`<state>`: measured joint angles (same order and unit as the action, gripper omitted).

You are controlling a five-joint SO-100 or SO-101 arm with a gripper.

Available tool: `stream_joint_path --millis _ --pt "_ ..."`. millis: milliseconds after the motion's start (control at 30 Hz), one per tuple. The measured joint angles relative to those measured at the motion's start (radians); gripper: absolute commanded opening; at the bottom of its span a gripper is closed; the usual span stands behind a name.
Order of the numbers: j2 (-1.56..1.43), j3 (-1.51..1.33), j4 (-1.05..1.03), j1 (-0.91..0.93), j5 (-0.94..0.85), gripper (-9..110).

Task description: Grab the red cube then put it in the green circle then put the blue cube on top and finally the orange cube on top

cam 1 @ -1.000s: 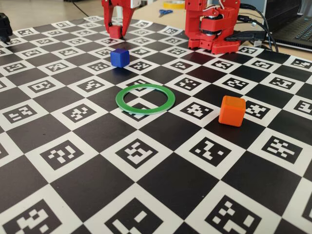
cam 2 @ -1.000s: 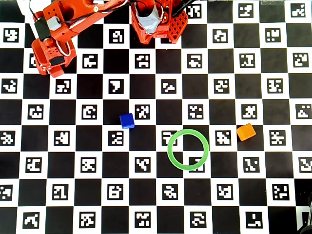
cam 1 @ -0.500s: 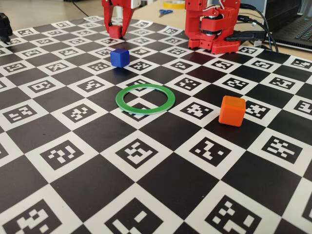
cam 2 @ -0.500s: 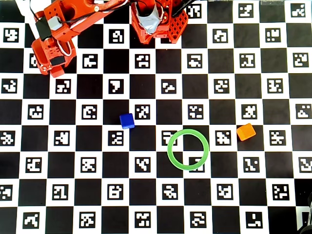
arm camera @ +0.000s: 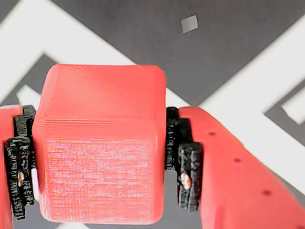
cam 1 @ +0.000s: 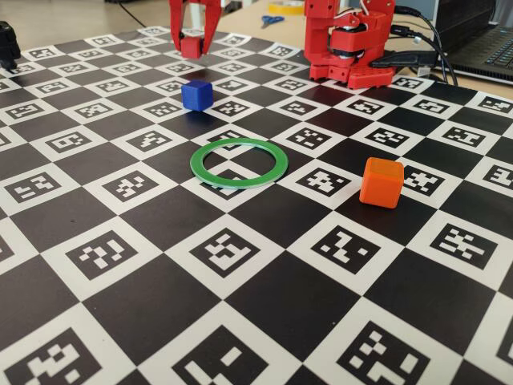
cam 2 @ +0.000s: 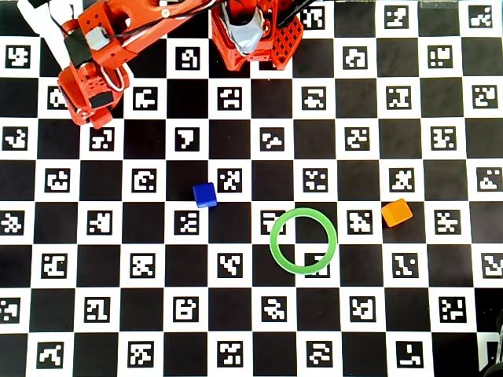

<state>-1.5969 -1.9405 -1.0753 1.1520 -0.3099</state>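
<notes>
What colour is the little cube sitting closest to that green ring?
Orange. The orange cube shows in the overhead view, just to the right of the green circle.

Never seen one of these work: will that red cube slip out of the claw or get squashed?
Probably neither. The red cube looks like rigid printed plastic, its ridged faces likely giving grip. The gripper presses black toothed pads on two opposite flat sides, so twisting seems unlikely.
</notes>
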Motion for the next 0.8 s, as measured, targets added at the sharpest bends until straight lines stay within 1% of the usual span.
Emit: stream_joint_path --millis 233,400,600,800 --pt "-0.118 0.02 -0.16 -0.092 -0.063 3" --pt "-0.245 0.02 -0.279 -0.23 -0.077 2" --pt "-0.374 0.052 -0.399 -0.469 0.0 2" --pt "-0.428 0.057 -0.428 -0.692 0.095 2"
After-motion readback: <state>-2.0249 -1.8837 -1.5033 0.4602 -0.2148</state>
